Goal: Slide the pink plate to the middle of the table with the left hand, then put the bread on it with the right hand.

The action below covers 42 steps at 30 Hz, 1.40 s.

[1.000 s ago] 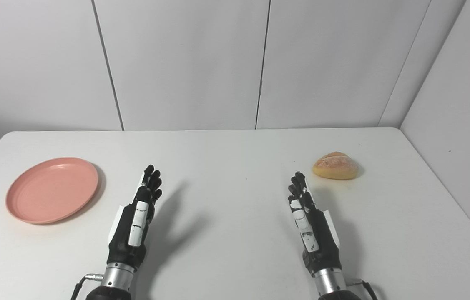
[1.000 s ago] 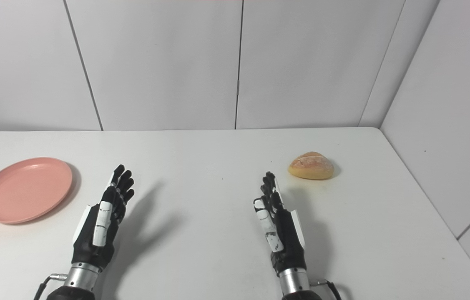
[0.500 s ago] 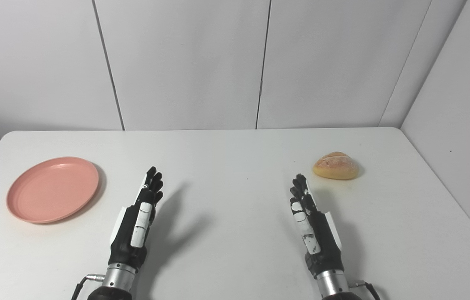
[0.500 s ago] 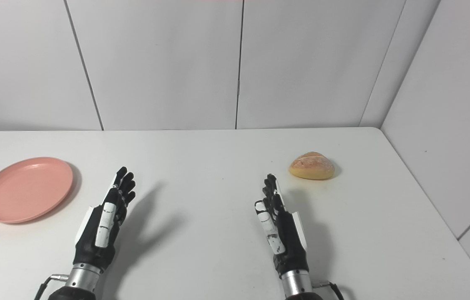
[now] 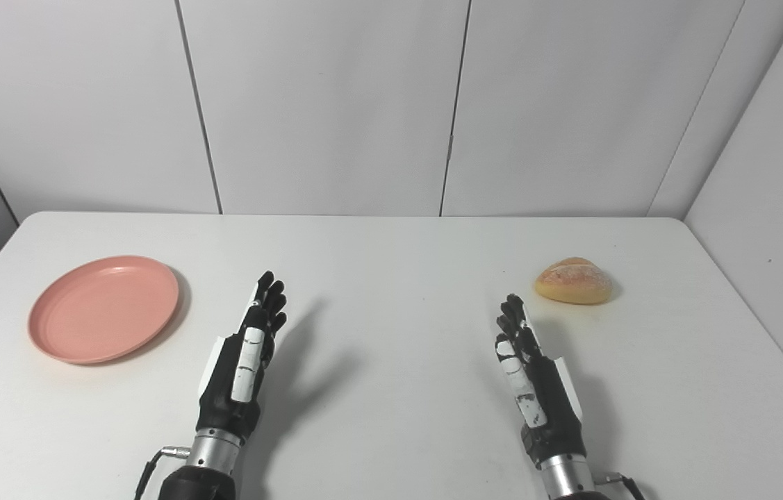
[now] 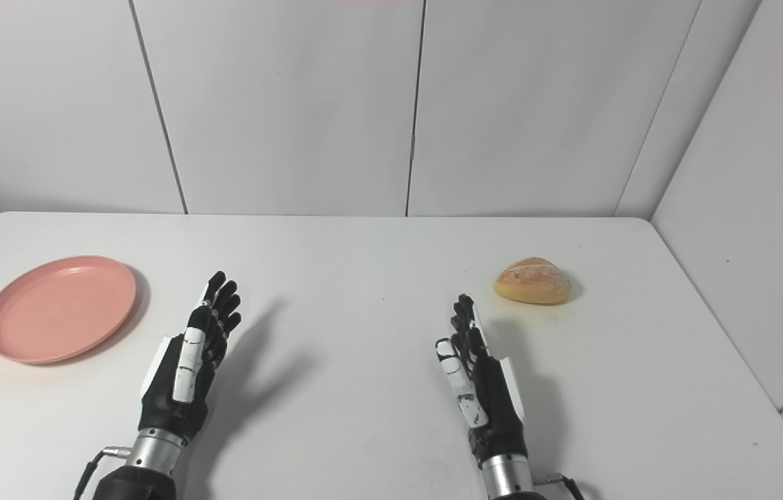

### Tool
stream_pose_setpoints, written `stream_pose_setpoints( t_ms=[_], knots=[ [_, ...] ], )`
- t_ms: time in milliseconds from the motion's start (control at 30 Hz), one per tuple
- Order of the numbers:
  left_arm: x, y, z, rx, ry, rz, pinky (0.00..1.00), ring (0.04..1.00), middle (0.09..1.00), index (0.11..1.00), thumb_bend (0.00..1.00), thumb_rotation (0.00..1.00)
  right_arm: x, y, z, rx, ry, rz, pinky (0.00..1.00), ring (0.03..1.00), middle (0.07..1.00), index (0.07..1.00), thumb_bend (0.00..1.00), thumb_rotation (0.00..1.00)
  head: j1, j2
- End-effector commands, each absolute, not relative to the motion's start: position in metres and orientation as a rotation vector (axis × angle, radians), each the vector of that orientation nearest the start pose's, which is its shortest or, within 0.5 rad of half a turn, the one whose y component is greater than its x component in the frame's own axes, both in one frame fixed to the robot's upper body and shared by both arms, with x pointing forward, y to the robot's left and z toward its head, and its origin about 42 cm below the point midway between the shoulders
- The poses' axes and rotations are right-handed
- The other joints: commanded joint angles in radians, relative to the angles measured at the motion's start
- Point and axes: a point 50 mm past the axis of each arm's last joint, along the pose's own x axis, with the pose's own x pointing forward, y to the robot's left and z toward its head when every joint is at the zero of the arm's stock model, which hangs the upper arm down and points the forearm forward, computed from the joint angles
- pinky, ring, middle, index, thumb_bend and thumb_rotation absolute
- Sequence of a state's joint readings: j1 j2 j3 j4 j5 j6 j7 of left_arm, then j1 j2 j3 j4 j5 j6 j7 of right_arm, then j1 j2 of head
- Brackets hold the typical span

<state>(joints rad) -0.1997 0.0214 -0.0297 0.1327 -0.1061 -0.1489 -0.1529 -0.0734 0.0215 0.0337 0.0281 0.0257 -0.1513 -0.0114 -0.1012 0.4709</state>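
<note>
White wall panels (image 5: 322,104) with thin dark seams stand behind a white counter (image 5: 391,243) that fills the lower half of the left eye view. Taking the pink plate (image 5: 104,307) as the landmark: it lies flat near the counter's left edge, with nothing on it. Just to its right and a little nearer the camera is the left hand (image 5: 245,361), palm turned inward, fingers (image 5: 269,295) stretched straight and slightly spread, holding nothing and not touching the plate. Well to the right of the plate, past the counter's middle, the right hand (image 5: 533,378) is posed the same way, fingers extended and empty. Farthest from the plate, toward the right edge, sits the bread (image 5: 574,280), a golden roll resting on the counter, beyond the right hand's fingertips and apart from them.

From the right eye view, the plate (image 6: 60,308) sits closer to the picture's left border. The left hand (image 6: 190,361) is again just right of it, open and empty; the right hand (image 6: 478,382) is well right, also open; the bread (image 6: 531,280) lies far right of the plate.
</note>
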Motion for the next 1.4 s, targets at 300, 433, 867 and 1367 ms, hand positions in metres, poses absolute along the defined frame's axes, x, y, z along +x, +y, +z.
stream_pose_setpoints(
  t_ms=[300, 433, 867, 1367],
  knots=[
    [0.338, 0.168, 0.134, -0.112, -0.240, -0.229, 1.00, 1.000, 1.000, 1.000, 0.64, 1.00, 0.306, -0.205, 0.131, 0.085, -0.247, 0.061, 1.00, 1.000, 1.000, 1.000, 0.62, 0.87, 0.265, -0.042],
    [0.338, 0.152, 0.140, -0.133, -0.254, -0.223, 1.00, 1.000, 1.000, 1.000, 0.64, 1.00, 0.306, -0.219, 0.125, 0.109, -0.240, 0.068, 1.00, 1.000, 1.000, 1.000, 0.61, 0.87, 0.357, -0.070],
    [0.353, 0.176, 0.173, -0.084, -0.254, -0.199, 1.00, 1.000, 1.000, 1.000, 0.68, 1.00, 0.305, -0.226, 0.126, 0.101, -0.226, 0.061, 1.00, 1.000, 1.000, 1.000, 0.57, 0.95, 0.429, -0.142],
    [0.364, 0.231, 0.204, -0.074, -0.314, -0.095, 1.00, 0.993, 0.996, 0.992, 0.69, 1.00, 0.309, -0.230, 0.119, 0.113, -0.216, 0.083, 1.00, 1.000, 1.000, 1.000, 0.60, 0.92, 0.504, -0.197]
  ],
)
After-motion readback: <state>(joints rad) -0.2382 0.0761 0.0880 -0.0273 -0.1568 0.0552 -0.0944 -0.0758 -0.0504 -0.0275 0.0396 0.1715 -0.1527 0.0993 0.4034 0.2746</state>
